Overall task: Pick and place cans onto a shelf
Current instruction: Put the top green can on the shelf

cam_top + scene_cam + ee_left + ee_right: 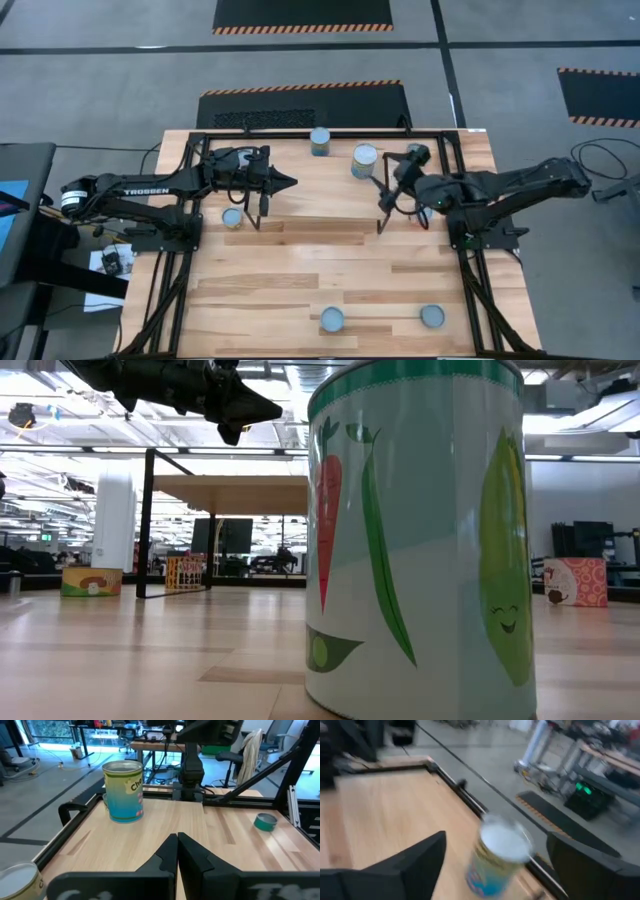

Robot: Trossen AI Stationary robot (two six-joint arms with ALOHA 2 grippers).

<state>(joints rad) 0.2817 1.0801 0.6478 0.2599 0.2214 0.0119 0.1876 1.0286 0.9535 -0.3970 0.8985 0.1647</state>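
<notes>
Cans stand scattered on the wooden surface (330, 265): 2 near the far edge, 1 small tin beside the left arm's base, and 2 at the near edge. The teal-and-yellow can (364, 160) is already on the shelf, upright near the far edge just beside the right tool (386, 190).

- Right tool: fingers spread wide, holding nothing; the can shows between them in the right wrist view (497, 855), not enclosed.
- Left tool (283, 182): fingers pressed together, empty, waiting over the shelf area.

Procedure — centre the fingers on the next can's body at mid-height, keep them level, and close only once both pads flank the cylinder. A grip set too high risks tipping it.

Materials: each can is a smooth cylinder with a dull silvery lid and a glossy printed label, so pads may slip. The shelf (230, 493) is a pale wooden board on thin black legs — flat, with no visible lip.
</notes>
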